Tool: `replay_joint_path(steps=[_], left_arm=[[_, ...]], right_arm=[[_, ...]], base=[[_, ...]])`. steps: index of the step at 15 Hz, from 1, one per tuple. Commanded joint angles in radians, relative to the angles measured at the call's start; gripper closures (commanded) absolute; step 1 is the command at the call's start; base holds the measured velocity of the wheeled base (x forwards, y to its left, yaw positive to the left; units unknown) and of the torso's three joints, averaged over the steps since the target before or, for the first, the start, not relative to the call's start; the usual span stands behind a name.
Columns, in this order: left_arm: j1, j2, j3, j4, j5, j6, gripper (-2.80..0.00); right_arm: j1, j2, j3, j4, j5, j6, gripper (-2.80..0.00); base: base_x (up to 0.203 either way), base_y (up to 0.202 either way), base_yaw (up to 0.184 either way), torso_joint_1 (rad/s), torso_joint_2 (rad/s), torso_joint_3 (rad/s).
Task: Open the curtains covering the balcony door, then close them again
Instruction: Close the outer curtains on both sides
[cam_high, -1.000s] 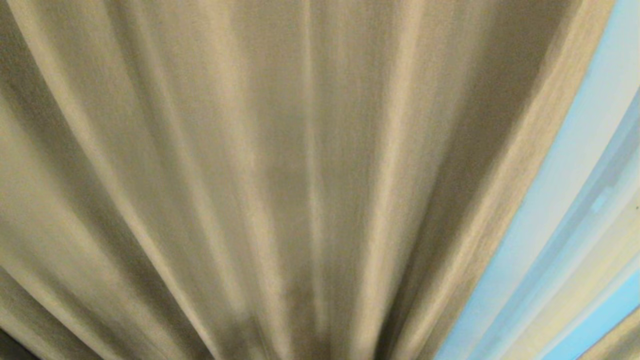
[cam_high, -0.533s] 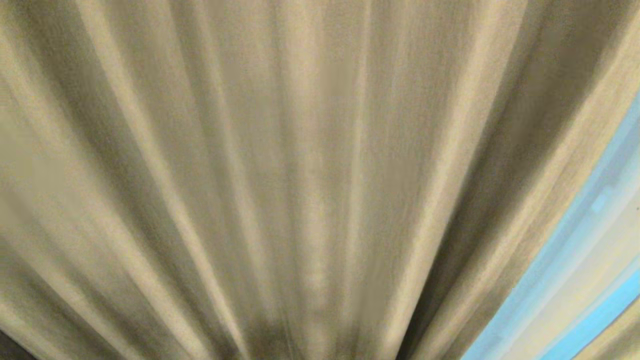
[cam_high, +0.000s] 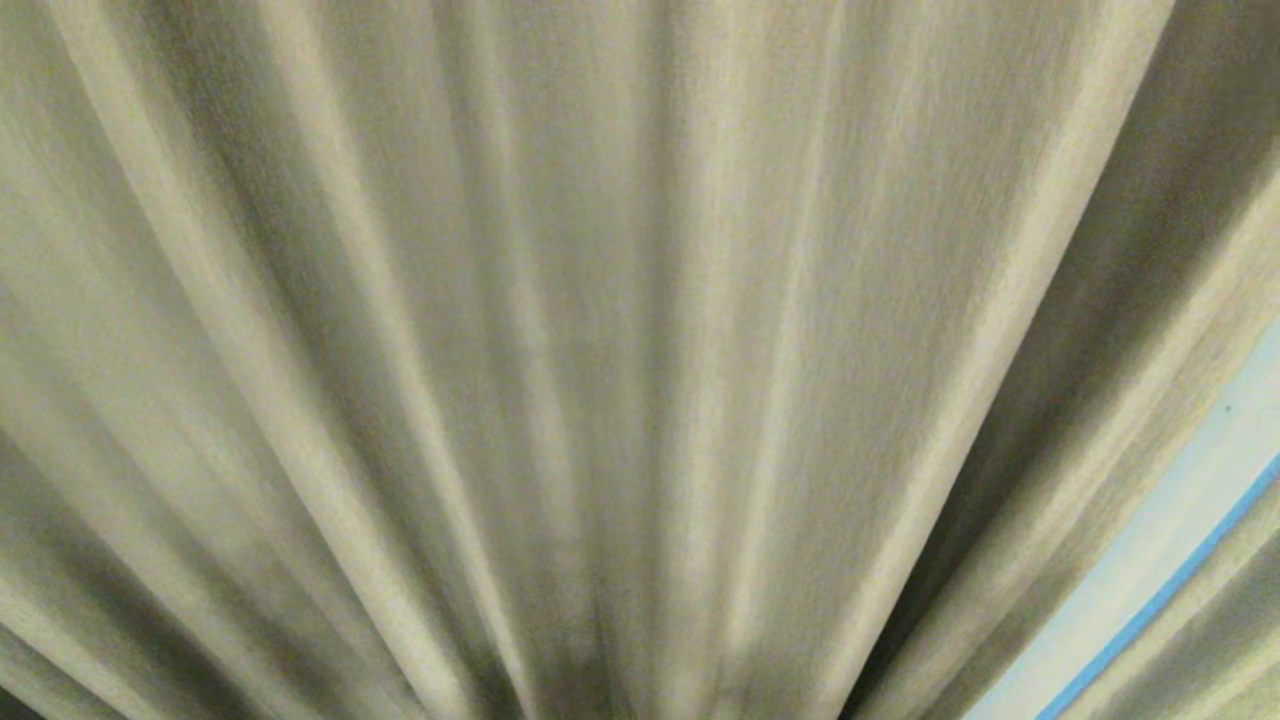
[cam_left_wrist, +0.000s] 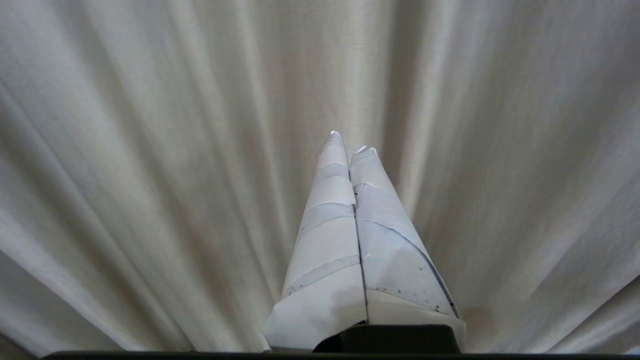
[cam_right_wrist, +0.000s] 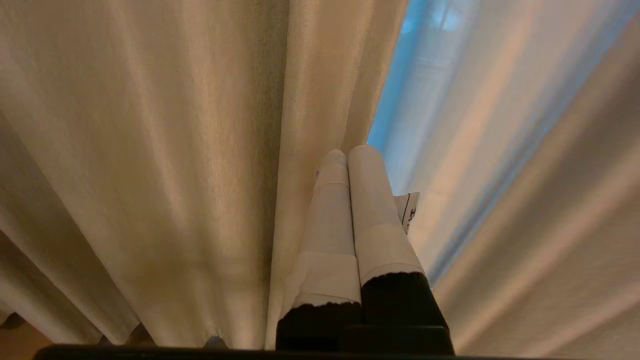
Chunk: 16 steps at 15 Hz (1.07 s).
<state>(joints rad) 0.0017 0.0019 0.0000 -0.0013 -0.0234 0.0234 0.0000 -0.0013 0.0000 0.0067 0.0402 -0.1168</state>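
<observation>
Since a second ago the curtains have drawn closer together in the head view, so the pale blue strip at the right edge has shrunk to a thin sliver in the lower right corner of the frame; the drapes on either side of it have moved towards each other, which marks a move of the cloth. Nearest in the left wrist view, the left gripper (cam_left_wrist: 350, 145) sits at the lower centre of the frame with its white-wrapped fingers (cam_left_wrist: 330, 240) pressed together and nothing between them, its tips pointing at the drape folds, contact unclear. In the right wrist view the right gripper (cam_right_wrist: 350, 152) is likewise pinched closed and empty, at the lower centre, its tips at the edge of the heavy beige drape (cam_right_wrist: 150, 150). Beyond that edge, in the upper right of the frame, hangs the thin white sheer (cam_right_wrist: 450, 125), bluish light coming through it.
</observation>
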Motion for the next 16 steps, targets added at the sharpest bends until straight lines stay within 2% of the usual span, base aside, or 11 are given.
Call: replay_joint_path(steps=[1, 16], left_arm=[[0.000, -0.002, 0.000, 0.000, 0.000, 0.000, 0.00], [0.000, -0.002, 0.000, 0.000, 0.002, 0.001, 0.00]], right_arm=[[0.000, 0.001, 0.000, -0.001, 0.001, -0.001, 0.00], [0.000, 0.001, 0.000, 0.001, 0.000, -0.001, 0.00]], base=[[0.000, -0.190, 0.000, 0.005, 0.01, 0.000], [0.000, -0.193, 0.000, 0.002, 0.00, 0.001]])
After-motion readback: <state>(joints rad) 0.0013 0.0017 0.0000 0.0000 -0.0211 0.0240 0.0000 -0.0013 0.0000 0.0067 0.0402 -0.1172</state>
